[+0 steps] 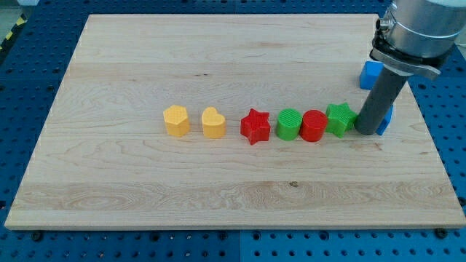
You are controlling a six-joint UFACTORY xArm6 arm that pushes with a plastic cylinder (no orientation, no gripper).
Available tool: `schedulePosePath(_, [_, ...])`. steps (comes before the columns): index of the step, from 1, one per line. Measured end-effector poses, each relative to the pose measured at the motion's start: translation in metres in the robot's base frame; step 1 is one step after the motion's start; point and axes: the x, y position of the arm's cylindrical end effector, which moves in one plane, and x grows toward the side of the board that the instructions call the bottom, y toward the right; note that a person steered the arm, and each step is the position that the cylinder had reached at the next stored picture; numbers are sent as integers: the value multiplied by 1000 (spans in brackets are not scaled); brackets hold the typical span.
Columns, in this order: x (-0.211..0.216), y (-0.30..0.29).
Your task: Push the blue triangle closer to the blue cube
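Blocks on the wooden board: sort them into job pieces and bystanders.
Job: blue cube; blue triangle, mostly hidden behind my tip.
Bystanders: yellow hexagon block, yellow heart block, red star block, green cylinder, red cylinder, green star block.

place: lab/workshop | evidence: blue perforated bench (44, 44) | wooden board (218, 58) | robot arm (419, 29)

My arm's end is a silver-grey metal cylinder with a black clamp ring around its base. Below it runs my straight, dark grey rod, smooth and round, down to my tip (368, 132).
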Motion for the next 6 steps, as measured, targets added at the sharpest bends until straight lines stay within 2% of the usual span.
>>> schedulePosePath(1, [20, 0])
schedulePosePath(2, [38, 24])
schedulePosePath(6, [-43, 20])
